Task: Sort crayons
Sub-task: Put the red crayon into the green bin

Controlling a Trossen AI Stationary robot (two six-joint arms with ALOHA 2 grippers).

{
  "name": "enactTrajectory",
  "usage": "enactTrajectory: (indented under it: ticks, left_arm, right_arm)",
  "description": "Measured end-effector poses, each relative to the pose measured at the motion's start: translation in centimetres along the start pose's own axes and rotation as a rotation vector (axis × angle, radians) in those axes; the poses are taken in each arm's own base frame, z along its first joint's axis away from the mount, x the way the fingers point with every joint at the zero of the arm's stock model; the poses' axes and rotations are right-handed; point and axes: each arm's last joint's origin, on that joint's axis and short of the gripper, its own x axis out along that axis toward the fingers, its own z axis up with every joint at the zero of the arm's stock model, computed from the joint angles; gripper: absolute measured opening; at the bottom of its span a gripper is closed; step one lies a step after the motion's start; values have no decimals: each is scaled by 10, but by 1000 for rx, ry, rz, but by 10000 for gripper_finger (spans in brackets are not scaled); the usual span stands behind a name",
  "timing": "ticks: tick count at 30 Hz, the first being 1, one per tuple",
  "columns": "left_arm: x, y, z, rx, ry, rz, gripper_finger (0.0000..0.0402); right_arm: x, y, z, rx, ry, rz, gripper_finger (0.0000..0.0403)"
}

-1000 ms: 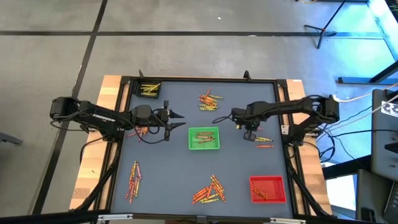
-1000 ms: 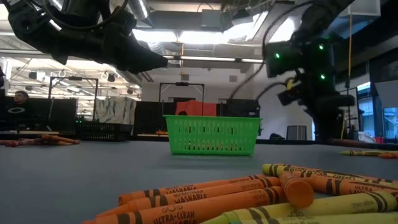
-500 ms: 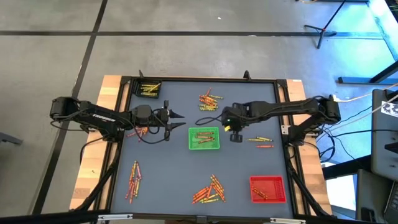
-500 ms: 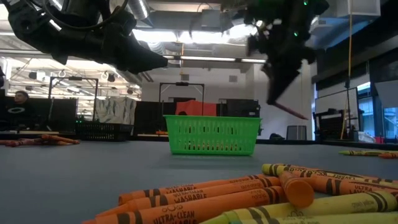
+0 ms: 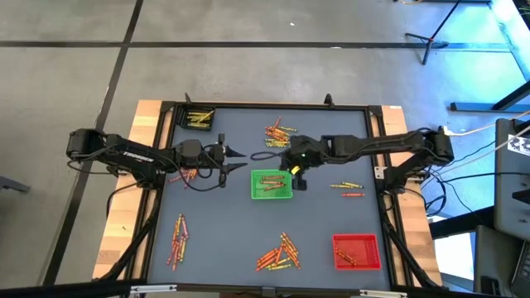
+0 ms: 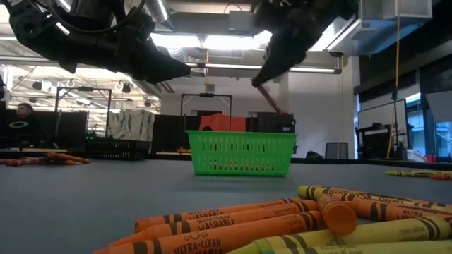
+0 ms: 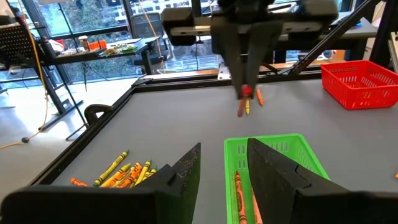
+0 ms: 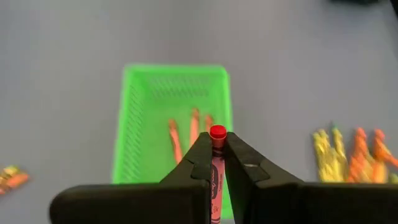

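Note:
My right gripper (image 5: 298,179) hangs over the right rim of the green tray (image 5: 272,184), shut on a red crayon (image 8: 217,163). The tray sits mid-table with a few orange crayons lying in it. In the low view the crayon (image 6: 269,97) sticks out slanting below the right gripper (image 6: 274,70), above the green tray (image 6: 241,153). My left gripper (image 5: 238,160) hovers open just left of the tray, pointing level at it. Its fingers (image 7: 274,176) frame the tray's far left corner (image 7: 261,146) in the left wrist view. My right gripper pinches the red crayon between its two fingers. The crayon lies across the fingers, and its flat end (image 8: 217,132) pokes out past the tips. The fingers slant down from the table's right. The crayon hangs tilted, lifted clear above the green tray.
Crayon piles lie at the far middle (image 5: 280,132), near left (image 5: 178,240), near middle (image 5: 280,252) and under my left arm (image 5: 187,174). A few lie at the right (image 5: 348,189). A red tray (image 5: 356,251) stands near right, a black tray (image 5: 199,118) far left.
My right gripper has risen from the loose crayons at the table's right and swung left to the green tray, carrying the red crayon clear of the table. It has tipped from pointing straight down to slanting.

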Motion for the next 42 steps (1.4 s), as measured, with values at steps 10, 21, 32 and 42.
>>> enactTrajectory:
  ticks: [10, 21, 32, 42]
  left_arm:
    - [0, 0, 0, 0, -1, 0, 115]
    - [0, 0, 0, -1, -3, 0, 115]
    - [0, 0, 0, -1, -3, 0, 115]
    - [0, 0, 0, -1, -3, -1, 115]
  right_arm:
    - [18, 2, 8, -26, -103, 102, 19]
    - [55, 2, -7, -16, -6, 146, 19]
    - [64, 2, -10, -11, 9, 146, 19]
    - [57, 3, -11, -7, 29, 157, 140]
